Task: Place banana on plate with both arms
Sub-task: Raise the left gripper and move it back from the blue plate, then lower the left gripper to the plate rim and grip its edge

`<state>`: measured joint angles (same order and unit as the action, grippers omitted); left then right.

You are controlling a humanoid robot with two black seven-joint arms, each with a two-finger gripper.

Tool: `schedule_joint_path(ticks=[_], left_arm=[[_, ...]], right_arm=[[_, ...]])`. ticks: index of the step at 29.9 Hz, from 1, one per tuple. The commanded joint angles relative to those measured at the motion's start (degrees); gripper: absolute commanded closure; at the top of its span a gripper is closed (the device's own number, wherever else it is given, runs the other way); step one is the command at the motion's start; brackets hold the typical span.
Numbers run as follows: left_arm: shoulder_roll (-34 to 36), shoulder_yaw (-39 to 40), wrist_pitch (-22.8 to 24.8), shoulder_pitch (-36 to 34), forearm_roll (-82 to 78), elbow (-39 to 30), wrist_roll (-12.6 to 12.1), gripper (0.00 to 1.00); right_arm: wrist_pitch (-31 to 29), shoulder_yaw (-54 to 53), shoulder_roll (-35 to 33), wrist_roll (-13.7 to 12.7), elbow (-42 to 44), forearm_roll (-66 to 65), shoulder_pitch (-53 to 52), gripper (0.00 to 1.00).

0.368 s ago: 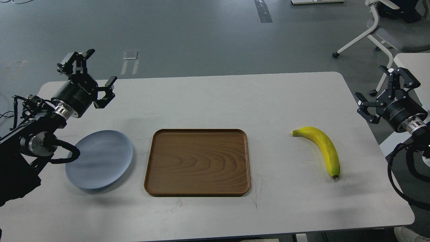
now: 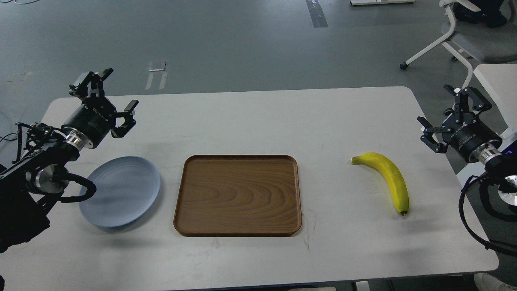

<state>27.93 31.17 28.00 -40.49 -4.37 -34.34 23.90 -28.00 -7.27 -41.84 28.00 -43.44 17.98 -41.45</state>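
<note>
The yellow banana lies on the white table at the right, its greenish stem end pointing left and its dark tip toward me. The pale blue-grey plate lies flat at the left. My left gripper is open and empty, raised above the table behind the plate. My right gripper is open and empty, raised above the table's right edge, to the right of and behind the banana.
A brown wood-grain tray lies in the middle between the plate and the banana. Another white table and a white office chair stand beyond the right edge. Loose black cables hang from both arms.
</note>
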Motion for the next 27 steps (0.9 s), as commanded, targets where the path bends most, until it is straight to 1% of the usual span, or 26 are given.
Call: schedule_joint_path(ticks=[1, 3, 6, 8, 9, 11, 12, 14, 16, 18, 20, 24, 26, 27], left_arm=[[0.54, 0.56, 0.0, -0.38, 0.24, 2.33, 0.35, 0.0], [0.46, 0.56, 0.0, -1.17, -0.11, 4.53, 0.35, 0.0], [0.55, 0.21, 0.0, -2.76, -0.9, 4.63, 0.79, 0.0], [1.07, -0.49, 0.0, -2.93, -1.69, 2.97, 2.37, 0.0], [2.46, -0.67, 0.0, -3.02, -4.04, 0.78, 4.03, 0.0], [5.55, -0.67, 0.0, -3.63, -13.25, -3.09, 4.1, 0.0], [7.3, -0.58, 0.0, -4.77, -20.08, -6.41, 4.1, 0.0], [9.06, -0.58, 0.0, -6.26, -27.06, -9.51, 4.1, 0.0], [12.57, -0.41, 0.0, -7.58, -37.76, -14.94, 4.1, 0.0], [15.03, -0.58, 0.0, -9.16, -44.71, -19.25, 4.1, 0.0], [17.06, -0.58, 0.0, -9.96, -49.83, -21.55, 4.1, 0.0], [22.15, -0.76, 0.0, -11.28, -70.53, -27.08, 4.1, 0.0], [23.74, -0.84, 0.0, -11.11, -76.54, -28.85, 4.1, 0.0], [25.49, -1.28, 0.0, -10.76, -81.97, -30.69, 4.1, 0.0]], right_arm=[[0.0, -0.03, -0.26, 0.0, 0.19, -0.67, -0.04, 0.0], [0.0, -0.03, -0.52, 0.0, 0.19, -0.85, -0.04, 0.0], [0.0, 0.06, -0.61, 0.0, 0.19, -0.93, -0.04, 0.0], [0.0, 0.06, -0.7, 0.0, 0.19, -1.11, -0.04, 0.0], [0.0, 0.06, -0.79, 0.0, 0.11, -1.11, 0.05, 0.0], [0.0, 0.06, -0.88, 0.0, 0.11, -1.11, -0.04, 0.0], [0.0, 0.06, -0.88, 0.0, 0.11, -1.11, -0.04, 0.0], [0.0, 0.06, -0.88, 0.0, 0.11, -1.11, -0.04, 0.0], [0.0, 0.06, -0.88, 0.0, 0.11, -1.11, -0.04, 0.0], [0.0, 0.06, -1.05, 0.0, 0.11, -1.28, -0.04, 0.0], [0.0, 0.06, -1.23, 0.0, 0.19, -1.9, 0.05, 0.0], [0.0, -0.11, -1.4, 0.0, 0.19, -2.69, -0.03, 0.0], [0.0, -0.11, -1.4, 0.0, 0.19, -2.69, -0.04, 0.0], [0.0, -0.11, -1.4, 0.0, 0.19, -2.78, -0.04, 0.0]])
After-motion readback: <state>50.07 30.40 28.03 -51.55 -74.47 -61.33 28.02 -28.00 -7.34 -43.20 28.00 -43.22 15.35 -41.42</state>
